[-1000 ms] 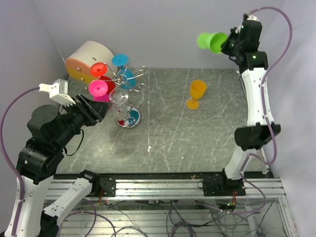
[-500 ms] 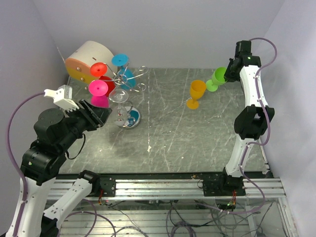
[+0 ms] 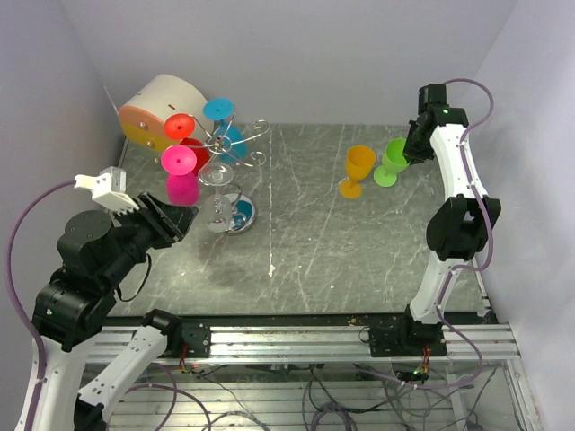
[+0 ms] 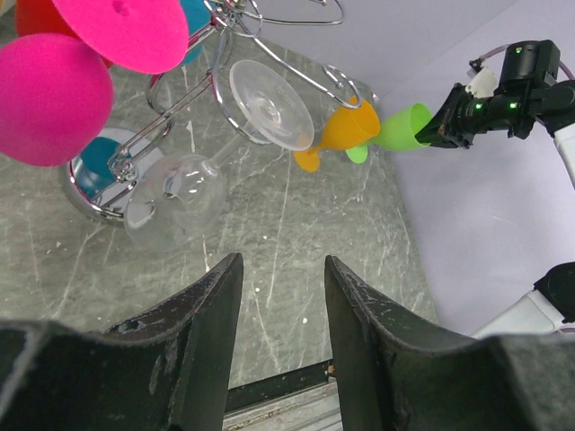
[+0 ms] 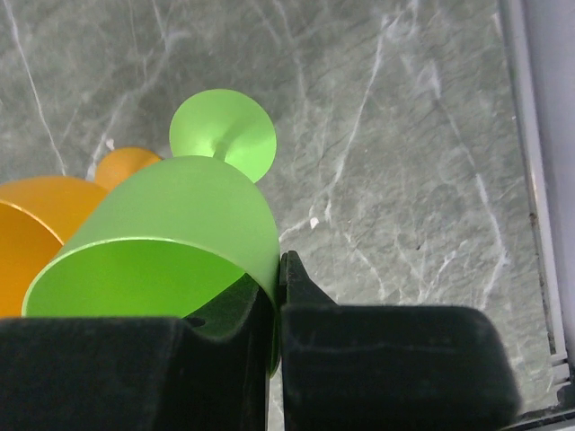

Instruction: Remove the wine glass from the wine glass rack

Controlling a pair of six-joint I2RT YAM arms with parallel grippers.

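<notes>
While the left jaws stand spread and empty, the clear glass (image 4: 175, 206) hangs bowl-down from the rack (image 3: 241, 215), at 11 o'clock of their gap in the wrist view, its stem slanting from 7 to 1 o'clock, a pink glass (image 4: 49, 99) at 10 beside it. The left arm (image 3: 99, 247) is much the nearer. At 3 o'clock across the tabletop (image 3: 314, 242), the right jaws pinch the rim of a green glass (image 3: 393, 157) beside an orange glass (image 3: 359, 166)
</notes>
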